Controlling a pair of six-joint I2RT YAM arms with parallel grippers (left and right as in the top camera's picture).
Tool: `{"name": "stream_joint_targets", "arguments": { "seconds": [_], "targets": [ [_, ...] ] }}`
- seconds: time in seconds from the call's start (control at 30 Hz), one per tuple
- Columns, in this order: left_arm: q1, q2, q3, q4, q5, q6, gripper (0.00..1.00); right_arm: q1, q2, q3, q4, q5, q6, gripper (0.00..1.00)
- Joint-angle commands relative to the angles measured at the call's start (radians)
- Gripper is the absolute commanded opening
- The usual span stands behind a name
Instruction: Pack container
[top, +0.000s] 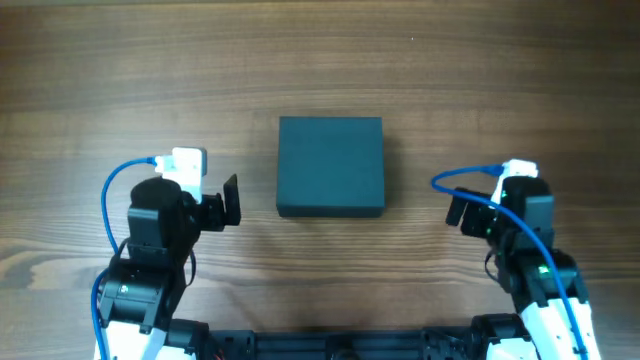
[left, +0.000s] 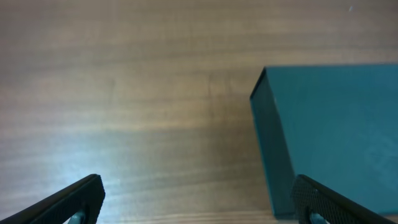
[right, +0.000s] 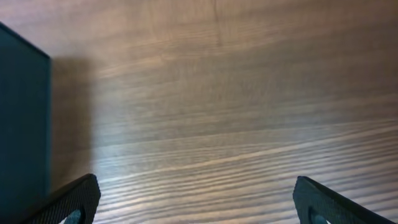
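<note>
The container (top: 331, 166) is a dark teal-grey square box, lid shut, in the middle of the wooden table. It also shows in the left wrist view (left: 329, 130) at the right and at the left edge of the right wrist view (right: 22, 118). My left gripper (top: 230, 200) is to the left of the box, open and empty (left: 199, 202). My right gripper (top: 462, 212) is to the right of the box, open and empty (right: 196, 202). Neither gripper touches the box.
The wooden table (top: 120, 80) spreads all around the box. Blue cables loop off both wrists. The arm bases stand at the table's front edge.
</note>
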Motion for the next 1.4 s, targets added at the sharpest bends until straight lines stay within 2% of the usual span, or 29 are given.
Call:
{"name": "stream_joint_targets", "arguments": {
  "seconds": [0.0, 0.47, 1.37],
  "targets": [
    [-0.004, -0.015, -0.008, 0.018, -0.01, -0.035, 1.0, 0.009, -0.04, 0.003, 0.044, 0.031, 0.016, 1.0],
    [-0.004, -0.005, -0.008, -0.069, -0.009, -0.035, 1.0, 0.031, -0.433, 0.044, -0.017, 0.027, -0.006, 1.0],
    [-0.004, 0.01, -0.008, -0.07, -0.01, -0.035, 1.0, 0.031, -0.444, 0.043, -0.067, 0.051, -0.022, 1.0]
  ]
}}
